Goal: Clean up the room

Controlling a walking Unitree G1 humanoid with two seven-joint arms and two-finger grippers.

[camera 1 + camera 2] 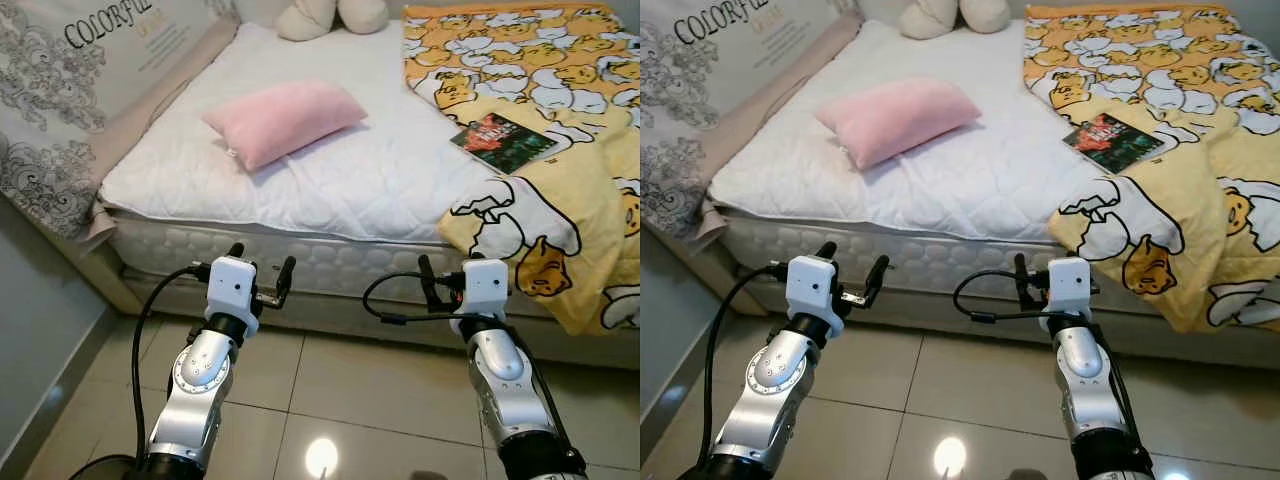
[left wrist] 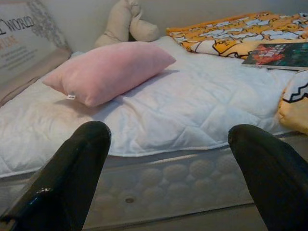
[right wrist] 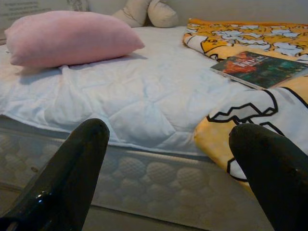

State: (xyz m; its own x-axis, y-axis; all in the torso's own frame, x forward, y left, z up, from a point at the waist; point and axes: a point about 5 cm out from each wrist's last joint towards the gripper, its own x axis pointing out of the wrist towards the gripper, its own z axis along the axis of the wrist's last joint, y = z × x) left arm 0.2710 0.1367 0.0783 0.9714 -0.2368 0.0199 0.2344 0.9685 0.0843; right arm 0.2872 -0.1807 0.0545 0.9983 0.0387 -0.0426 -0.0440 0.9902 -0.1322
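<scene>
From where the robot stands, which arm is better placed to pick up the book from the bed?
Right. The book lies on the yellow blanket on the robot's right side, ahead of the open right gripper. The left gripper faces the pink pillow instead.

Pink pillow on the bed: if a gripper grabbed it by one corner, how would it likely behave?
The pink pillow looks puffy and rounded, so it is probably light and would squash where pinched. Held by a corner, it would likely sag instead of staying flat. It lies loose on the white quilted mattress, touching nothing else, so a push would probably slide it, not roll it.
</scene>
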